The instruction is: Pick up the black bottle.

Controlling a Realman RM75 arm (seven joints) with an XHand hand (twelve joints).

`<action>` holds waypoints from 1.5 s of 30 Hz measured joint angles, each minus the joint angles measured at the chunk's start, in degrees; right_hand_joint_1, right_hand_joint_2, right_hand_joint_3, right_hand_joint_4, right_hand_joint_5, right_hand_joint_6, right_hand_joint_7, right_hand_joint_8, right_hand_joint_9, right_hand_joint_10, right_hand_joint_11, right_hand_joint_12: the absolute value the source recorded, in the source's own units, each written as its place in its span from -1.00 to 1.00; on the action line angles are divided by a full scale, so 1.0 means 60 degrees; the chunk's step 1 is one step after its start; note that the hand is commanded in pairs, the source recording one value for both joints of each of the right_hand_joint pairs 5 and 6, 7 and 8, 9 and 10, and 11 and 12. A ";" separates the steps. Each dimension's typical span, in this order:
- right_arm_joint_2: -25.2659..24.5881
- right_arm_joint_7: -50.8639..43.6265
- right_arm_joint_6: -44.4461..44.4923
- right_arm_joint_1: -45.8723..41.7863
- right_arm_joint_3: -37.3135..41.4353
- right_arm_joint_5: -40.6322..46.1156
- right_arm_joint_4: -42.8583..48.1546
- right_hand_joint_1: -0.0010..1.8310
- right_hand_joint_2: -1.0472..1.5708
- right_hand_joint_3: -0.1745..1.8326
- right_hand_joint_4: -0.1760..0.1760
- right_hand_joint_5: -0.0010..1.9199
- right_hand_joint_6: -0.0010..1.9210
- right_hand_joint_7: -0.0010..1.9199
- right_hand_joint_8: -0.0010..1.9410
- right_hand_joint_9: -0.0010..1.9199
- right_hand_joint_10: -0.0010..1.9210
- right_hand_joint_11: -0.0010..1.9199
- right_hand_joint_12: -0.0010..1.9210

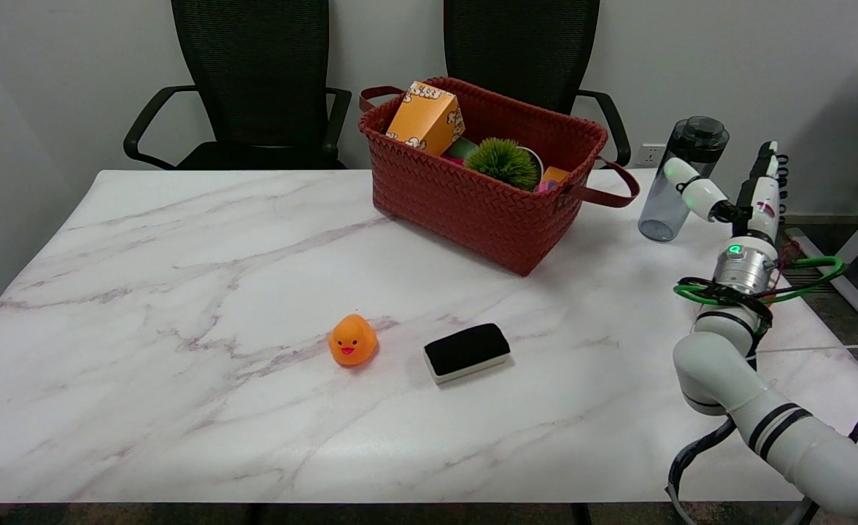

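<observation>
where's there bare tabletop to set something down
The widest bare stretch is the table's left side, left of the duck and the basket. The near strip in front of the duck and eraser is free too. The far right corner is crowded: bottle, right hand, basket handle.
</observation>
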 measured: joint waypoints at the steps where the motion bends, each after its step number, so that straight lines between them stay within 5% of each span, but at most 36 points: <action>1: 0.0006 0.0065 -0.0074 0.0042 -0.0012 0.0068 -0.0044 -0.15 0.42 -1.00 0.00 -1.00 -1.00 -1.00 -1.00 -0.90 -0.90 -0.77 -0.77; 45: 0.0080 0.0818 -0.1747 0.2279 -0.0936 0.1659 -0.2909 -0.14 0.36 -1.00 0.00 -1.00 -1.00 -1.00 -1.00 -1.00 -1.00 -0.87 -0.87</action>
